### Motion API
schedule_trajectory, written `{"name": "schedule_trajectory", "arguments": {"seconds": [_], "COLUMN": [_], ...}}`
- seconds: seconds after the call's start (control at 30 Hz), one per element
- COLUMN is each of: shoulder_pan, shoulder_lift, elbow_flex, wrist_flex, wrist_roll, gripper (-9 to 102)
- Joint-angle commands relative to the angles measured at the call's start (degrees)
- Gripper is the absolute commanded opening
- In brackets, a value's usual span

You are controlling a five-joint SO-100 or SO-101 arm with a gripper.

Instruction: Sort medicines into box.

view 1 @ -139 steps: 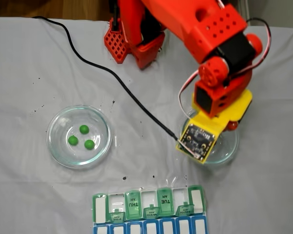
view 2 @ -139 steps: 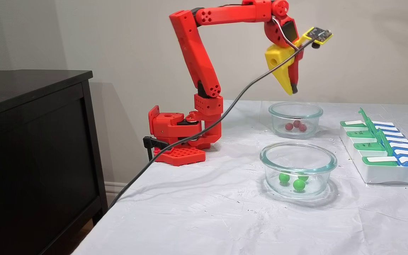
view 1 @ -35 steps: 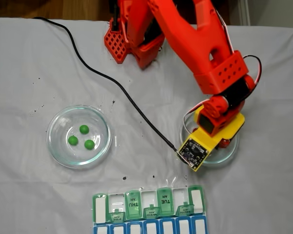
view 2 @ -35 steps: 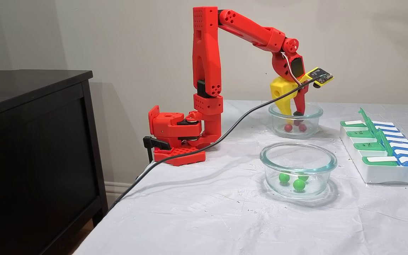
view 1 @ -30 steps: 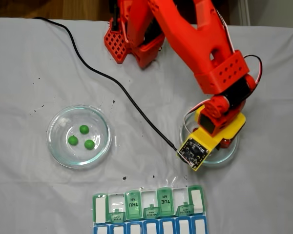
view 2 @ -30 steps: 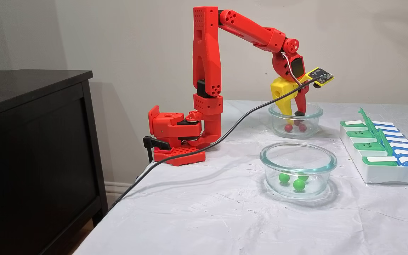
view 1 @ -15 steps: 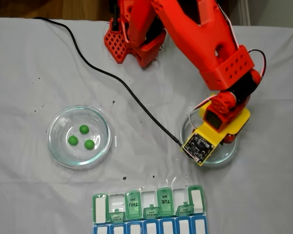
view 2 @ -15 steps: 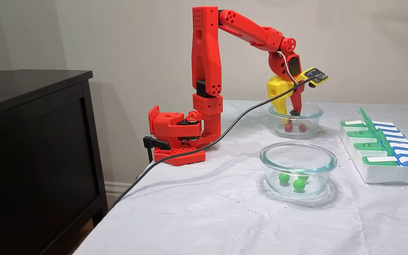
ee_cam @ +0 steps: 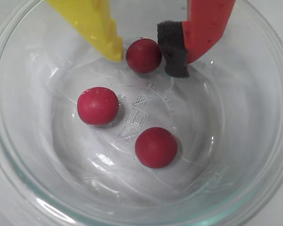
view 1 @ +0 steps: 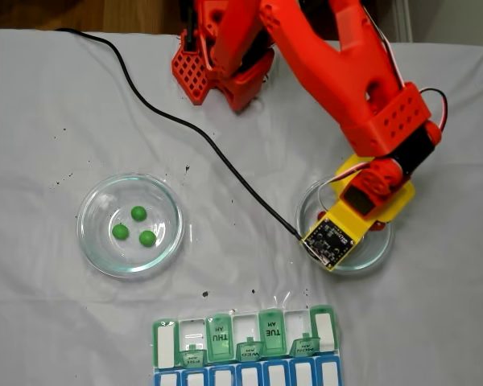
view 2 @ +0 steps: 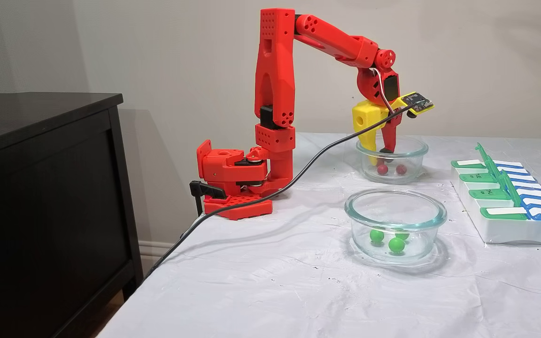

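Three dark red pills lie in a glass bowl [ee_cam: 19, 155] — one red pill [ee_cam: 144, 55] sits between the parted fingers of the gripper [ee_cam: 148, 60], unclamped. Green pills [view 1: 137, 225] rest in another bowl [view 1: 92, 241]; the pill box [view 1: 245, 354] stands apart.

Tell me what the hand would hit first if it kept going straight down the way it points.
Probably the dark red round pill sitting between the open hand's yellow and red fingers, or, a hair later, the floor of the round clear glass bowl beneath it. Depth is hard to judge here.
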Motion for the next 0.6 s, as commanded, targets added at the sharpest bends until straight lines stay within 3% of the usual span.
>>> {"name": "schedule_trajectory", "arguments": {"seconds": [0.0, 0.33, 0.57], "shoulder_pan": [-0.88, -1.58, -1.05], "shoulder_lift": [0.18, -2.2, -0.09], "elbow_flex": [-6.33, -7.65, -8.35], "wrist_flex": [1.67, 3.08, 2.99], "wrist_roll": [0.09, 0.53, -1.67], "gripper": [15, 0, 0]}}
